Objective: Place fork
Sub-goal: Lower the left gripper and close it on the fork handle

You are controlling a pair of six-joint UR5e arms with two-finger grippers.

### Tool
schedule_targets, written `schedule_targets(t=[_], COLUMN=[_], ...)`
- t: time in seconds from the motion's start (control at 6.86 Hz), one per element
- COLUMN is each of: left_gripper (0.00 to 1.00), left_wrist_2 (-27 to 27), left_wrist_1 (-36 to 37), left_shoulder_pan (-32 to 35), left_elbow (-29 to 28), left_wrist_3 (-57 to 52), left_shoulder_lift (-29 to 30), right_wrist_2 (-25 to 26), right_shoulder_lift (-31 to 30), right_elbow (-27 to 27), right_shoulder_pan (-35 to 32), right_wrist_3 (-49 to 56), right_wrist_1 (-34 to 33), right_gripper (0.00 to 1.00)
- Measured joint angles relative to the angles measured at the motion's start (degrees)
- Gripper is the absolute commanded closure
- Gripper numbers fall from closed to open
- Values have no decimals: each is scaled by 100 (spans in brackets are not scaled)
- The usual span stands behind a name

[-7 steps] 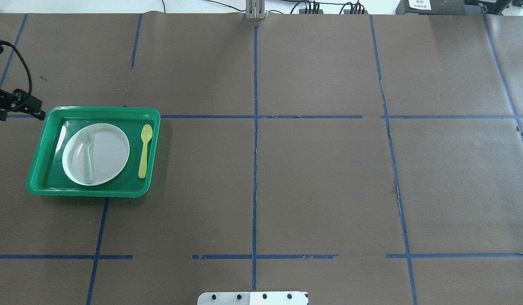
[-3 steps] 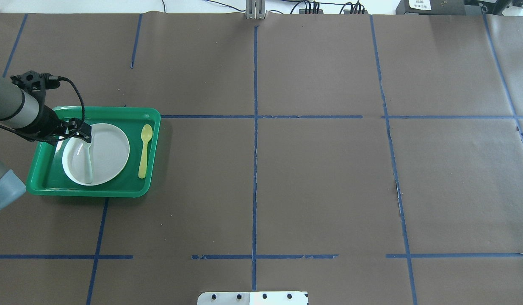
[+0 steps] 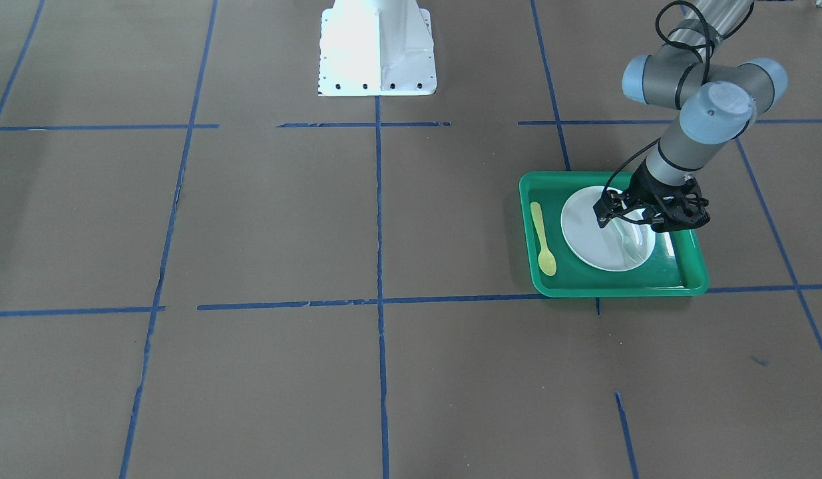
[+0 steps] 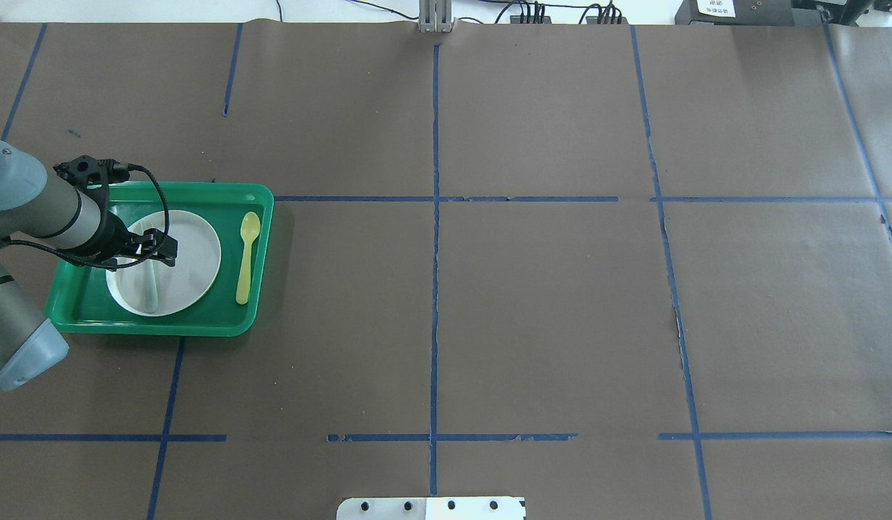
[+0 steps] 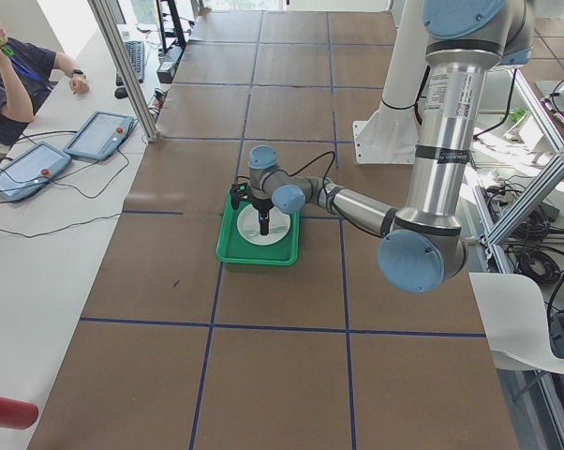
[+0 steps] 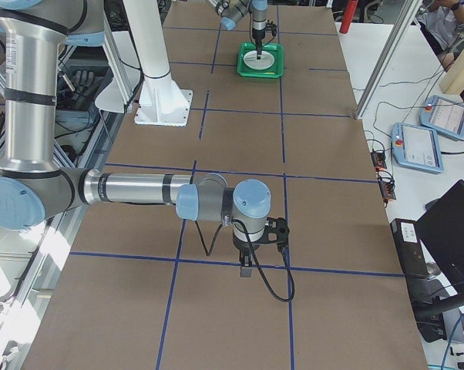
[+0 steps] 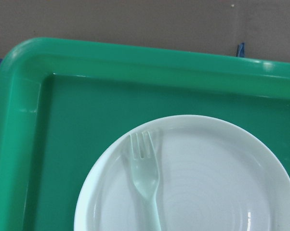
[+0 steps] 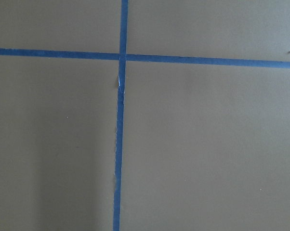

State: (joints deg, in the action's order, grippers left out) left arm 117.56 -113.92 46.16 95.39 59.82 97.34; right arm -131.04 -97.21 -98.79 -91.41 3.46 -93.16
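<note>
The pale translucent fork (image 4: pixel 151 289) lies on the round white plate (image 4: pixel 193 253) inside the green tray (image 4: pixel 200 328), tines toward the far side. It also shows in the left wrist view (image 7: pixel 145 178) and the front view (image 3: pixel 627 247), lying free. My left gripper (image 4: pixel 160 253) hovers over the fork's upper part, pointing down. In the front view the left gripper (image 3: pixel 630 225) looks open, with nothing in it. My right gripper (image 6: pixel 246 271) shows only in the right side view, high over bare table far from the tray. It is empty. I cannot tell whether it is open or closed.
A yellow spoon (image 4: pixel 247 256) lies in the tray to the right of the plate. The tray sits at the table's left side. Brown paper with blue tape lines (image 4: pixel 435 289) covers the table. The robot's white base (image 3: pixel 377 46) stands at the near edge.
My left arm has come in from the table's left edge, over the tray rim, and now stands above the plate and fork. The fork, plate and spoon have not moved.
</note>
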Motion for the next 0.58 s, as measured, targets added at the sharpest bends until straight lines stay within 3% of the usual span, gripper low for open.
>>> schedule_targets(t=[0.58], left_gripper=[21], left_wrist_2=[-12], left_wrist_1=[-163], left_shoulder_pan=[-37], left_elbow=[-106], left_wrist_3=[14], left_shoulder_lift=[3], right_wrist_2=[0], right_shoulder_lift=[0], right_elbow=[-3], right_shoulder_pan=[0], right_wrist_3=[5], right_wrist_1=[0], right_gripper=[0])
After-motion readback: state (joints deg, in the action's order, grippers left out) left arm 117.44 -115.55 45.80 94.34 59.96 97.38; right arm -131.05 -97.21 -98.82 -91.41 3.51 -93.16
